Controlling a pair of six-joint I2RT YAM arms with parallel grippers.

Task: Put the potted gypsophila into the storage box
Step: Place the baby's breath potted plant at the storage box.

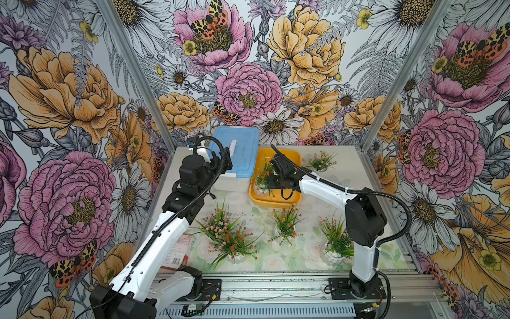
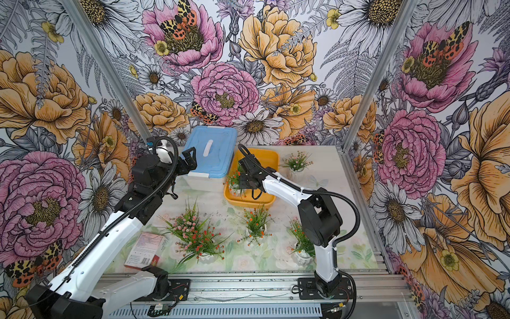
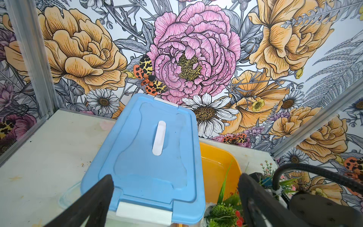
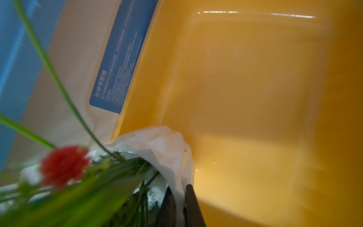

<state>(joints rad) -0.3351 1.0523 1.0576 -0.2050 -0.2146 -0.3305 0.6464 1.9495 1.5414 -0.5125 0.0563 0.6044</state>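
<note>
Right pincer (image 4: 179, 189) is pinching the rim of the pot (image 4: 161, 141) down in the near-left corner of the box (image 4: 255, 98), so if it lets go before the pot sits flat, that top-heavy thing could flop over imo.

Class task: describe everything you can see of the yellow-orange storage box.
The storage box is a shallow yellow-orange tray of glossy plastic, rectangular, with rounded corners and a low rim. It sits flat, close beside the blue-lidded box. Its floor is mostly bare; one white potted plant is in a near corner, its pot rim pinched by the right gripper.
</note>
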